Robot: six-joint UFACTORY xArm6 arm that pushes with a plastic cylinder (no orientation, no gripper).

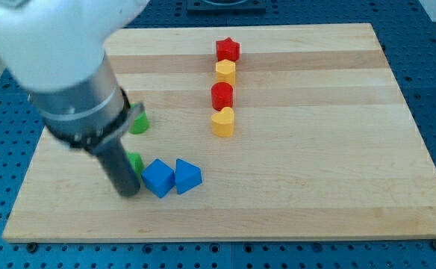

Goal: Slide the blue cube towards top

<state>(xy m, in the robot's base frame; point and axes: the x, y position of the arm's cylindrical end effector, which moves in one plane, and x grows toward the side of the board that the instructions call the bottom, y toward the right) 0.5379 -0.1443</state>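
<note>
Blue cube near bottom edge of wooden desk, left of centre, touching a second blue block on its right side; that second one more wedge-like, shape not fully clear. My tip just left of the cube, close against it or nearly so, contact not certain; bare rod, nothing to open or close, nothing held. Rod and arm body covering much of the desk's left part, two green blocks partly hidden behind: one higher up, one just above-left of the cube.

Key relation: cube to the right of the tip, not toward the top edge from it. Pushing from here would likely send the cube toward the right edge, into the blue neighbour. Probably needs the tip brought round to the cube's bottom-edge side first, then a straight push toward the top edge.

Well clear, toward the top edge: column of red star, yellow block, red block, yellow heart
</note>
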